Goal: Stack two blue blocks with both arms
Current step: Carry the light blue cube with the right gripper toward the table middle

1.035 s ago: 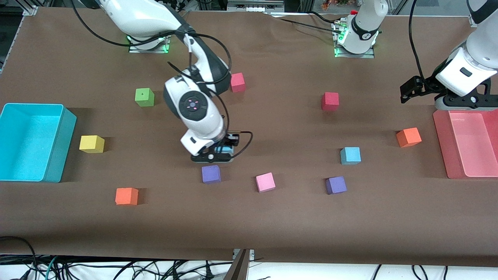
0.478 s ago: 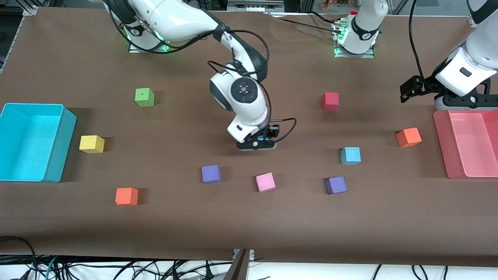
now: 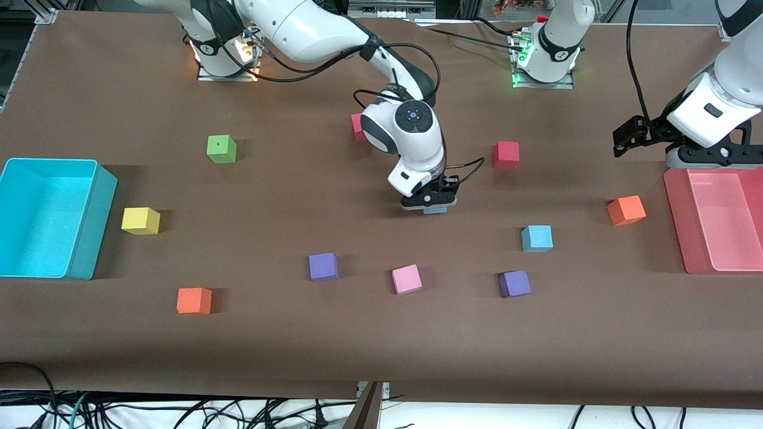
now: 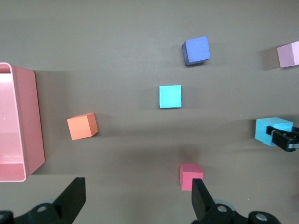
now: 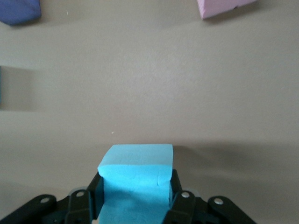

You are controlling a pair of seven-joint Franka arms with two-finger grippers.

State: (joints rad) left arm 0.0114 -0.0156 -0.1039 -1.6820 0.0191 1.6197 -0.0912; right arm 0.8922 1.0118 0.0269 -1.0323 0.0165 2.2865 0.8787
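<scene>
My right gripper [image 3: 430, 204] is shut on one blue block [image 3: 436, 210] and holds it above the brown table, roughly midway along it. In the right wrist view that sky-blue cube [image 5: 135, 179] sits squeezed between both black fingers of the right gripper [image 5: 135, 198]. The other blue block [image 3: 537, 238] rests on the table toward the left arm's end and also shows in the left wrist view as the blue block [image 4: 170, 96]. My left gripper [image 3: 620, 143] hangs open and empty over the table beside the pink tray. Its left gripper [image 4: 135, 186] fingers stand wide apart.
Pink tray [image 3: 715, 226] at the left arm's end, turquoise bin [image 3: 89, 226] at the right arm's end. Loose cubes lie around: purple [image 3: 514, 283], purple [image 3: 323, 266], pink [image 3: 406, 279], orange, orange [image 3: 626, 210], red [image 3: 505, 155], red, green [image 3: 221, 149], yellow [image 3: 140, 220].
The right arm has carried its blue block from beside the purple cube toward the left arm's end of the table. The left arm has not moved.
</scene>
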